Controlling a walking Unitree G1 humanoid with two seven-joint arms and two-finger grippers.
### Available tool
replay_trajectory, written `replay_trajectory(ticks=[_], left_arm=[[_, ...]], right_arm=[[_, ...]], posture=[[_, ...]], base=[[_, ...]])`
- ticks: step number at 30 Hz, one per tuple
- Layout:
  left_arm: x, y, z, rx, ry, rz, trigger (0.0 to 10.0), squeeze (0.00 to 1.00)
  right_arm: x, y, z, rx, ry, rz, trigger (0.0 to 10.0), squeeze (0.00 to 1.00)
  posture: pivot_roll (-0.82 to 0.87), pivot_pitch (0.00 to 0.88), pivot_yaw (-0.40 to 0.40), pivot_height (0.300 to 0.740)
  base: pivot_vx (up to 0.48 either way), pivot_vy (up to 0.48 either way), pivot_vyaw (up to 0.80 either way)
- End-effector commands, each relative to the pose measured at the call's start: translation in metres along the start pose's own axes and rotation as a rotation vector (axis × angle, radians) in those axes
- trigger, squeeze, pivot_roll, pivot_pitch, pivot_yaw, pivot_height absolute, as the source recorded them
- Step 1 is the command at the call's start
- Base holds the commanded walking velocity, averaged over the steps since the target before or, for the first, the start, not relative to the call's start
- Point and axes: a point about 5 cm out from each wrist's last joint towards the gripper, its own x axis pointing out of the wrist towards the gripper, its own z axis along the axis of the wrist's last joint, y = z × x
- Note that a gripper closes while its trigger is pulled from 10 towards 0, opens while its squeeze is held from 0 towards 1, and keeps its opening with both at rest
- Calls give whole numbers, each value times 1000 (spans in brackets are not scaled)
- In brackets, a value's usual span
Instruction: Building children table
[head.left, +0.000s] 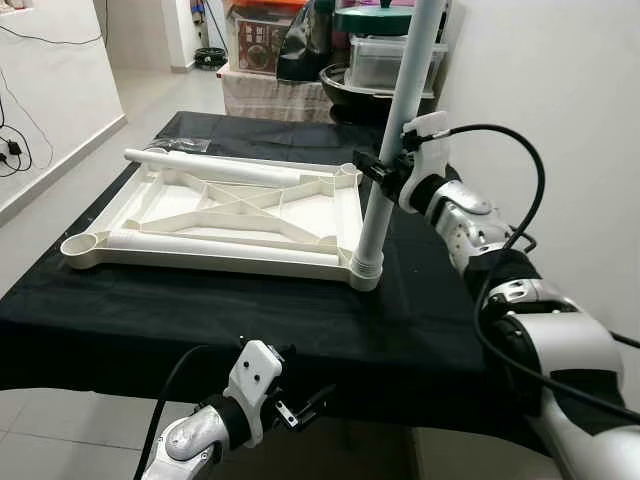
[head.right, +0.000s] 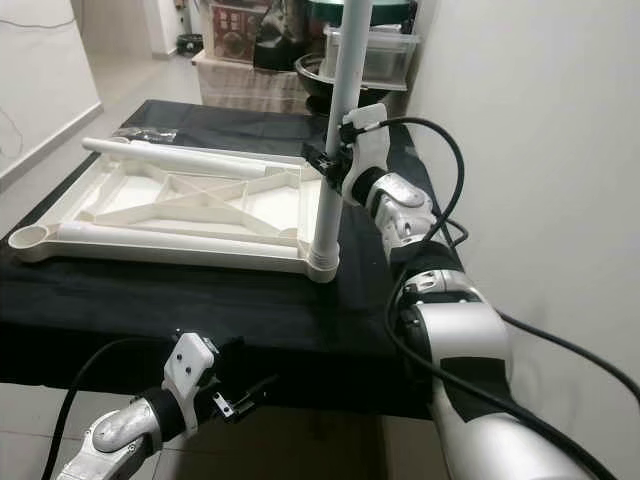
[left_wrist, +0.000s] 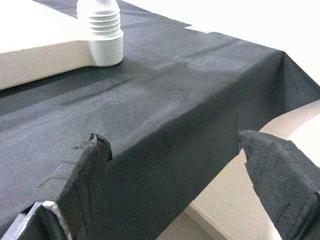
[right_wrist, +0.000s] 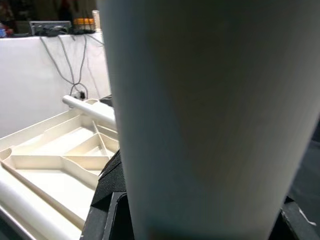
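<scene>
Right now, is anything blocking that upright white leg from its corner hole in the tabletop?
Nothing visible. The right tool grips the leg, whose threaded end already sits in the near-right corner socket of the upturned tabletop.

silver jointed arms (head.left: 500, 270) with black bands, looping black cables, white wrist housings, black-fingered end effectors.

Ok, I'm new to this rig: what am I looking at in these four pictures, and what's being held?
A humanoid robot with two arms. The two wide pictures come from its head; the other two from cameras on its wrists. On the black-covered table lies an upside-down white tabletop with loose legs resting on it. The right gripper is shut on an upright table leg standing in the near right corner socket. The left gripper hangs open below the table edge, holding nothing.
</scene>
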Motion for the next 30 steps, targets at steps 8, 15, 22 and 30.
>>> replay_trajectory(ticks=[8,15,22,30], left_arm=[[1,-4,1,1,-9,-7,10000,0],[7,-5,0,-1,-12,-12,10000,0],[9,-6,1,-5,-18,-5,10000,0],[9,-7,0,-11,-19,-1,10000,0]], right_arm=[[-7,11,-65,50,267,-188,0,0],[-15,29,-107,80,424,-509,0,0],[-17,38,-115,124,455,-663,0,0],[-12,36,-102,187,429,-746,0,0]], posture=[[11,0,-114,740],[-16,0,-124,740],[-15,0,-135,740],[-13,0,-143,740]], base=[[0,0,0],[0,0,0],[0,0,0],[0,0,0]])
